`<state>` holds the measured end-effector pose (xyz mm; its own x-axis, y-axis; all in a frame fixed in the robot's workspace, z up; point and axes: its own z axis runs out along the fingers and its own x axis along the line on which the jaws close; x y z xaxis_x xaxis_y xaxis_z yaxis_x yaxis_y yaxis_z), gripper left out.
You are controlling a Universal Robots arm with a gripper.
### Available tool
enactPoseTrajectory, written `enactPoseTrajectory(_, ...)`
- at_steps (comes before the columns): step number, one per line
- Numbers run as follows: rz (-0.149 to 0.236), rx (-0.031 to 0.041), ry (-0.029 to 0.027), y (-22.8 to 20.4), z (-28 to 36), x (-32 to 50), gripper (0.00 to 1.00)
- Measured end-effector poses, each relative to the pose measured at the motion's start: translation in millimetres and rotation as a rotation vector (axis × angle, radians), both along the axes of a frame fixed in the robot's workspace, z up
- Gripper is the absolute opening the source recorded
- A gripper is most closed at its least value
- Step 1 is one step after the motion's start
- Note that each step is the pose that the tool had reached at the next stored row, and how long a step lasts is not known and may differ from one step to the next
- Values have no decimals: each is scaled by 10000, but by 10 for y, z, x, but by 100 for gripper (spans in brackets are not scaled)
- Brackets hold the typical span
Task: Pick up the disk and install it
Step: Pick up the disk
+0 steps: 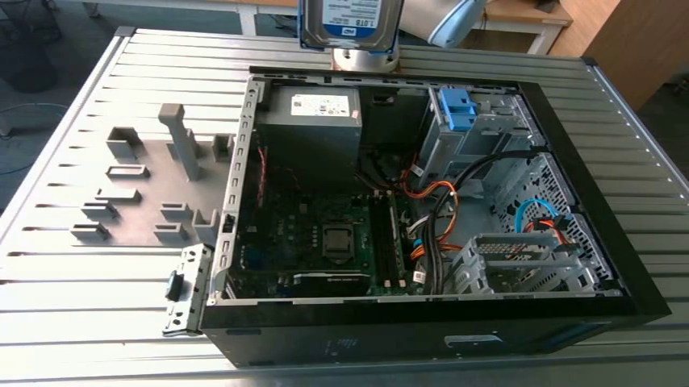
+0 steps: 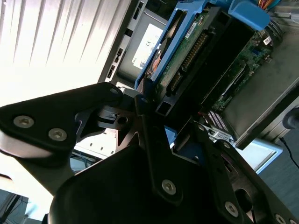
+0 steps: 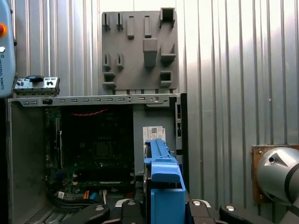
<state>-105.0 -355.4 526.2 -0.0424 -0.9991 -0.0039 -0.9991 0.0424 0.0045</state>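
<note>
The disk [image 1: 347,20] is up in the air, hanging on edge. The gripper [image 3: 163,207] is closed on it, jaws pinching the end nearest the wrist, one on each side of the blue frame [image 3: 163,175]. Directly below the gripper sits the open computer case [image 1: 431,330]. Its drive cage [image 1: 473,133] and blue clip [image 1: 457,105] lie lower down and off to one side of the held drive.

This looks like a stiff, dense slab, heavy for its size, with no give at all. The metal faces look slick, so the plastic frame rails are the better place to bite, and that is where the jaws sit. The second wrist view shows the green circuit board [image 2: 187,51] bare on one face, so that side wants no pressure. A knock or a drop is the real danger here.
</note>
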Motion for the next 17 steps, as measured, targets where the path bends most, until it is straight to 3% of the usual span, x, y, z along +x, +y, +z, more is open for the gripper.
enactPoseTrajectory(17,0,0,1,-168,0,0,36)
